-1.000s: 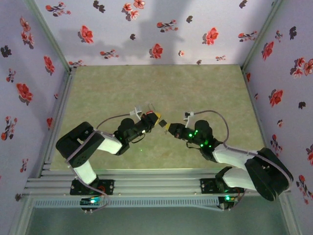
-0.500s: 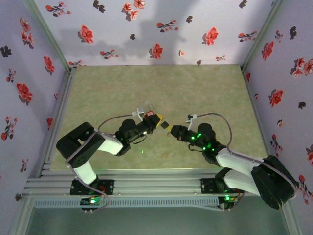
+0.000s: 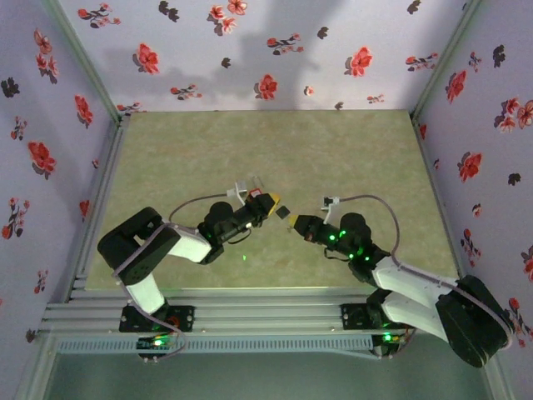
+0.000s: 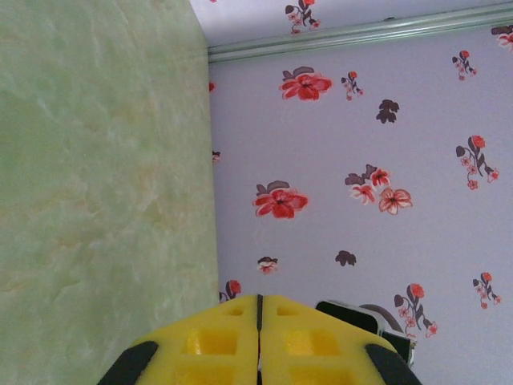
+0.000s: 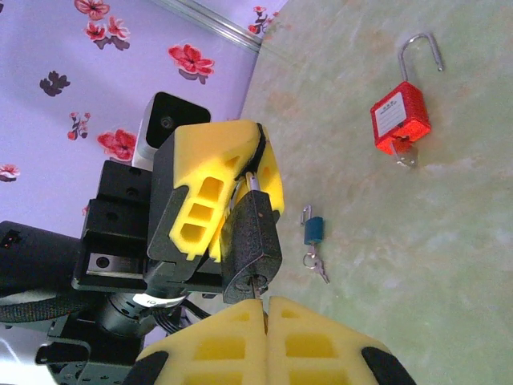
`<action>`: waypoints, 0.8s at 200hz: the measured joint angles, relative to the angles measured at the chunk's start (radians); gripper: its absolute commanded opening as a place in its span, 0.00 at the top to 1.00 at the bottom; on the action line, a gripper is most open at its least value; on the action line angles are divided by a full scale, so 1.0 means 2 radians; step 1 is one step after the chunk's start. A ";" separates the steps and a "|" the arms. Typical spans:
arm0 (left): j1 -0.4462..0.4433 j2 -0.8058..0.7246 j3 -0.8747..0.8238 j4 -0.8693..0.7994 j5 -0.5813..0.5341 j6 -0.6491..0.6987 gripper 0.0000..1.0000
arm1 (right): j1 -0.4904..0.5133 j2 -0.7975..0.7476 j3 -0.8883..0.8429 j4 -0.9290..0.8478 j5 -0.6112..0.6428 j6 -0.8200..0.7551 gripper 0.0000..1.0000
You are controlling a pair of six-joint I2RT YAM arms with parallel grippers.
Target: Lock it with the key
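A black padlock (image 5: 252, 245) hangs by its shackle from my left gripper (image 5: 258, 156), which is shut on it. My right gripper (image 5: 265, 303) is shut on the key (image 5: 256, 286). Just the thin metal shaft shows, its tip in the keyhole on the padlock's underside; the key's head is hidden between the yellow fingers. From above, the padlock (image 3: 283, 212) sits between the left gripper (image 3: 270, 206) and the right gripper (image 3: 293, 222), over the middle of the table. In the left wrist view the left gripper (image 4: 258, 303) has its fingers pressed together.
A red padlock (image 5: 398, 118) with an open shackle and a key in it lies on the green table (image 5: 449, 241). A small blue padlock (image 5: 313, 229) with a key ring lies closer. The red padlock (image 3: 256, 195) lies beside the left wrist. Flowered walls (image 3: 250, 50) enclose the table.
Both grippers stay shut. The right arm has swung its forearm rightward and nearer, and the spot where the two grippers meet has shifted slightly right.
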 measured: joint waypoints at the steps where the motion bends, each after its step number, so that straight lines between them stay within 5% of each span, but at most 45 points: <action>1: 0.000 0.000 0.000 0.000 0.000 0.000 1.00 | 0.000 0.000 0.000 0.000 0.000 0.000 1.00; 87: 0.010 0.014 0.013 0.000 -0.024 -0.003 1.00 | -0.003 -0.081 -0.004 -0.087 0.014 -0.021 1.00; 160: 0.027 0.052 0.030 -0.003 -0.046 -0.003 1.00 | -0.054 -0.170 0.004 -0.212 0.015 -0.048 1.00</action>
